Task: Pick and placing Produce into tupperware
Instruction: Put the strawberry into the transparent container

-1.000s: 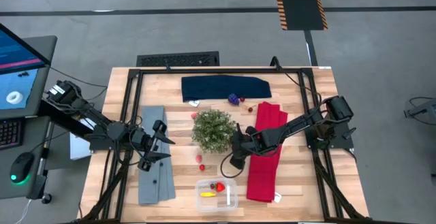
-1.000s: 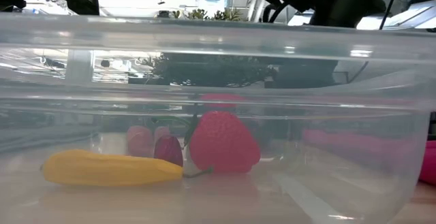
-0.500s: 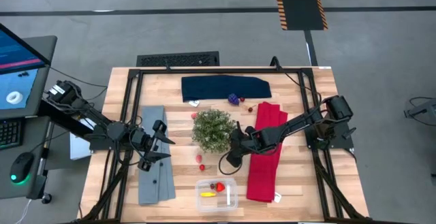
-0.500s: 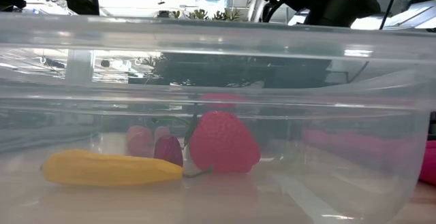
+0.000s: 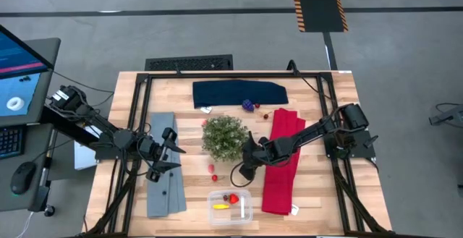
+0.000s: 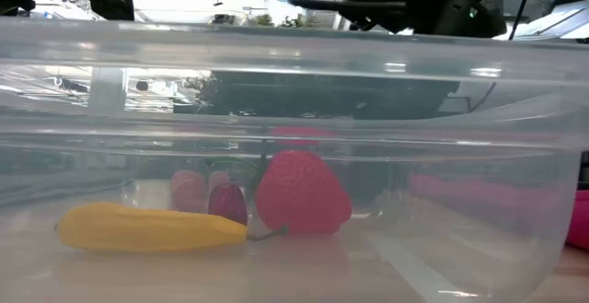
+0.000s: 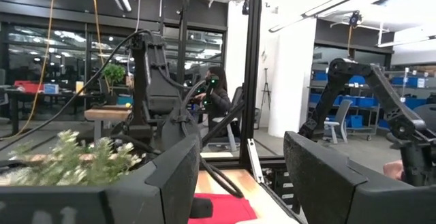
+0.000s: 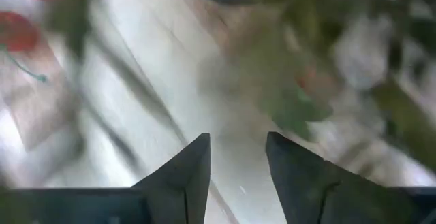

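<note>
The tupperware point(image 5: 230, 205) sits at the bottom centre of the high view, near the table's front edge. Inside it there's a yellow piece point(image 6: 147, 229) lying flat, a strawberry point(image 6: 302, 192) just beside it and a small dark red berry point(image 6: 227, 202) between them, all pretty clear through the wall in the low view. Two more red berries point(image 5: 213, 170) are still out on the wood just above the container, and a purple grape cluster point(image 5: 248, 105) sits further up by the dark blue cloth point(image 5: 239, 93).

The right gripper point(image 5: 244, 171) hangs just right of those loose berries, below the green plant point(image 5: 224, 137), with its fingers point(image 8: 187, 176) apart and nothing between them. The red cloth point(image 5: 282, 162) lies under that arm.

The left gripper point(image 5: 173, 151) waits over the grey cloth point(image 5: 163, 166) at left of centre, jaws spread, empty.
</note>
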`<state>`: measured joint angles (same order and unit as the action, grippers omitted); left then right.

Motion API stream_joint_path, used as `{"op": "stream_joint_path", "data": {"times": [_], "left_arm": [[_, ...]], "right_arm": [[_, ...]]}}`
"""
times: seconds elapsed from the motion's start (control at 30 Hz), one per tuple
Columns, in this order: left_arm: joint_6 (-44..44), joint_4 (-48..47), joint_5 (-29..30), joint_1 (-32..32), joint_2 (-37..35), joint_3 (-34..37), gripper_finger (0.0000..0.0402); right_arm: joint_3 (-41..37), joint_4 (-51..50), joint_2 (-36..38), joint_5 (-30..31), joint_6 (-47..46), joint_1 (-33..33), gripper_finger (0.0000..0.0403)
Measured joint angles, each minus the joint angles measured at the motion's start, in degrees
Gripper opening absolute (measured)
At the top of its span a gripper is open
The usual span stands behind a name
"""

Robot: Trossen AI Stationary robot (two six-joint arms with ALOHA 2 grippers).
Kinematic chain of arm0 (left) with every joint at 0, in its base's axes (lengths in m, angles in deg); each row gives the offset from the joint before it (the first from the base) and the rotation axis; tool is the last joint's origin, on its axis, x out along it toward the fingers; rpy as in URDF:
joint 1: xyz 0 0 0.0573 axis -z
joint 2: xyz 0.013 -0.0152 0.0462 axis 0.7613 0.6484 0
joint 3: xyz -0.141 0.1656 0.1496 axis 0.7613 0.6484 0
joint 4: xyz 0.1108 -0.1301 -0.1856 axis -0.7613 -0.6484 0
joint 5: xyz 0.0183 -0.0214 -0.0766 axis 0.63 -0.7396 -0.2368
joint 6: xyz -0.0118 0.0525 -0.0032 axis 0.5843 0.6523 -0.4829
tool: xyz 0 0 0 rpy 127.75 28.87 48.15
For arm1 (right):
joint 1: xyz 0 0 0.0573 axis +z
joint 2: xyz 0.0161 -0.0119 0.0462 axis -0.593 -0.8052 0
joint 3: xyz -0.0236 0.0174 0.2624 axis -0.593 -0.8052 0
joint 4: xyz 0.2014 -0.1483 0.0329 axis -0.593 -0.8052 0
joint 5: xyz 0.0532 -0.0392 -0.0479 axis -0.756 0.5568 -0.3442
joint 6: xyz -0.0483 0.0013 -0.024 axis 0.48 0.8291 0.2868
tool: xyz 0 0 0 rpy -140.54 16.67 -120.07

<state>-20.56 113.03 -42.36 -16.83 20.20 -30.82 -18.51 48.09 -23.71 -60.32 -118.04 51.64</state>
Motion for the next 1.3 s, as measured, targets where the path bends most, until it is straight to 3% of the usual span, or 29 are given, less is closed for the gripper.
{"op": "stream_joint_path", "data": {"times": [0.43,0.7,1.0,1.3], "left_arm": [[0.04,-0.22,-0.06,0.00,0.02,-0.02,0.0203],[0.05,-0.26,-0.08,-0.02,0.02,-0.02,0.0203],[0.04,-0.26,-0.08,0.00,0.02,-0.02,0.0203],[-0.06,-0.26,-0.12,0.00,0.02,-0.02,0.0203]], "right_arm": [[-0.02,-0.28,0.28,0.40,1.91,-1.82,0.0124],[0.55,-4.27,0.28,1.03,2.19,-1.12,0.0015],[4.38,-9.02,0.32,2.93,2.90,0.87,0.0013],[6.56,-9.48,0.34,5.01,-0.76,1.33,0.0135]]}}
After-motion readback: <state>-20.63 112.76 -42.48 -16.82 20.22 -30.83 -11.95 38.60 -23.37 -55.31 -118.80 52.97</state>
